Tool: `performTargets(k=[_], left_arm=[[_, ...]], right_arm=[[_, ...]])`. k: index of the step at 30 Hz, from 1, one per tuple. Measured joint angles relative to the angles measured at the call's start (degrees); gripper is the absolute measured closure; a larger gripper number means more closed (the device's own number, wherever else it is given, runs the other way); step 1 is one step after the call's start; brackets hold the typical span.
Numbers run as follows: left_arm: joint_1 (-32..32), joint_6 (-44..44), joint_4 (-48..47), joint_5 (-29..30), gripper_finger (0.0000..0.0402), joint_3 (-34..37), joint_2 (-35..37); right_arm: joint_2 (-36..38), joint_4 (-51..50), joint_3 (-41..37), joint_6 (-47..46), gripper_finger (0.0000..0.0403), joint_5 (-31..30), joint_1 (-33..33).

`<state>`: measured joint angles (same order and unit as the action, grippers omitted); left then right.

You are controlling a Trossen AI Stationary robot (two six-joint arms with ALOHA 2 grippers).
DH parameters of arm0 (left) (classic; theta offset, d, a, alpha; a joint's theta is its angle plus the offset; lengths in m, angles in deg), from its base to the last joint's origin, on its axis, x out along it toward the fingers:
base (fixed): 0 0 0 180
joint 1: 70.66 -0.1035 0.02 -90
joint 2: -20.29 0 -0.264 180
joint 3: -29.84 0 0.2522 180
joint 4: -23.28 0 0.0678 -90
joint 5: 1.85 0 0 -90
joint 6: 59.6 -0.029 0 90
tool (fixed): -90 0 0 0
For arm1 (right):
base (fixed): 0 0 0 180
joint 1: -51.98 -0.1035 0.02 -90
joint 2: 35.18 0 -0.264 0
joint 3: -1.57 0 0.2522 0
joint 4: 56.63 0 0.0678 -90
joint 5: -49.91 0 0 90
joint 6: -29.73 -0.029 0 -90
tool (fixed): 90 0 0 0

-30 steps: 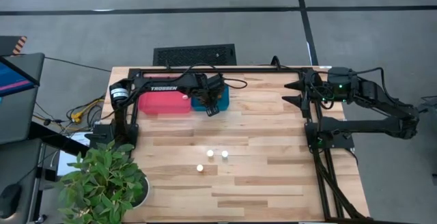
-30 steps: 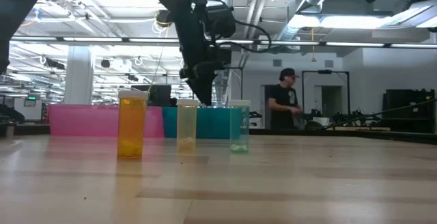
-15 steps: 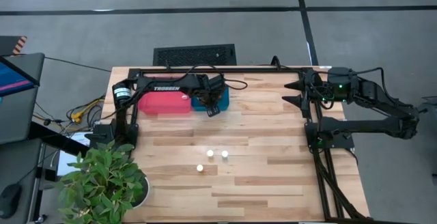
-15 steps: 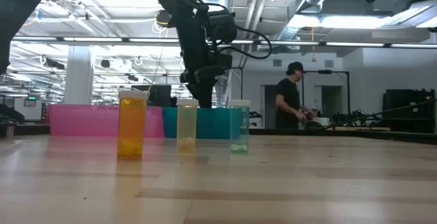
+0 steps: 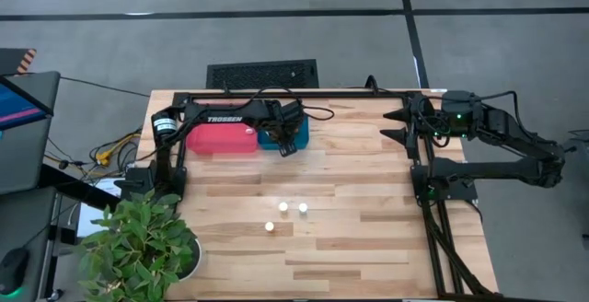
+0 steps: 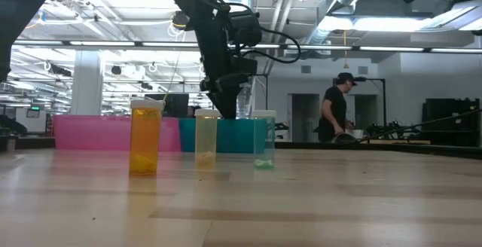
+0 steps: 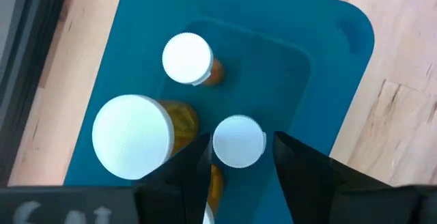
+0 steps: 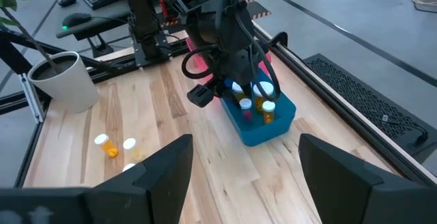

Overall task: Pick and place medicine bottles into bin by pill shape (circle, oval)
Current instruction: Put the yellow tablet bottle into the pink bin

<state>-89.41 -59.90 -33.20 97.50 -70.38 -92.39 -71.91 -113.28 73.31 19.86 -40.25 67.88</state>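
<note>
Three medicine bottles with white caps stand on the table: one (image 5: 270,226), one (image 5: 283,207) and one (image 5: 303,208). In the low view they are orange (image 6: 146,138), pale yellow (image 6: 205,136) and pale green. My left gripper (image 7: 239,156) is open above the blue bin (image 7: 307,60). Its fingers stand on either side of a small-capped bottle (image 7: 239,141) without touching it. That bottle stands in the bin. A wide-capped bottle (image 7: 132,136) and a small-capped amber one (image 7: 186,59) stand in the bin too. My right gripper (image 5: 398,127) waits open at the table's far right.
A pink bin (image 5: 221,139) sits against the blue bin's left side at the table's far edge. A potted plant (image 5: 138,247) stands at the near left corner. The arms' black frames run along the far, left and right edges. A person (image 6: 335,108) stands in the room behind.
My left gripper has tipped slightly while staying over the blue bin. The three bottles on the table have kept still. The person in the room behind has walked to the right.
</note>
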Motion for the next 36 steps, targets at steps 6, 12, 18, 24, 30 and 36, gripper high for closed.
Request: performTargets(k=[6, 12, 18, 24, 30, 36], left_arm=[[0.0, -0.1, 0.0, 0.1, 0.0227, 0.0, 0.0], [0.0, -0.4, -3.7, 0.6, 0.0194, -4.0, 0.0], [0.1, 1.4, -12.5, 0.2, 0.0176, -11.9, 0.0], [4.1, 3.1, -23.4, -3.3, 0.0175, -20.9, 0.1], [12.7, 4.1, -29.1, -9.5, 0.017, -23.2, 0.6], [22.0, 7.1, -31.1, -10.5, 0.0126, -23.0, 0.4]], right_arm=[[0.0, 0.0, 0.0, 0.0, 0.0127, 0.0, 0.0], [0.0, 0.0, 0.0, -0.1, 0.0127, 0.0, 0.0], [0.0, 0.0, 0.0, -0.1, 0.0127, 0.0, 0.0], [0.0, 0.0, 0.0, -0.1, 0.0127, 0.0, 0.0], [0.0, 0.0, 0.0, 0.0, 0.0127, 0.1, 0.0], [0.0, 0.0, 0.0, 1.2, 0.0127, 0.1, 0.0]])
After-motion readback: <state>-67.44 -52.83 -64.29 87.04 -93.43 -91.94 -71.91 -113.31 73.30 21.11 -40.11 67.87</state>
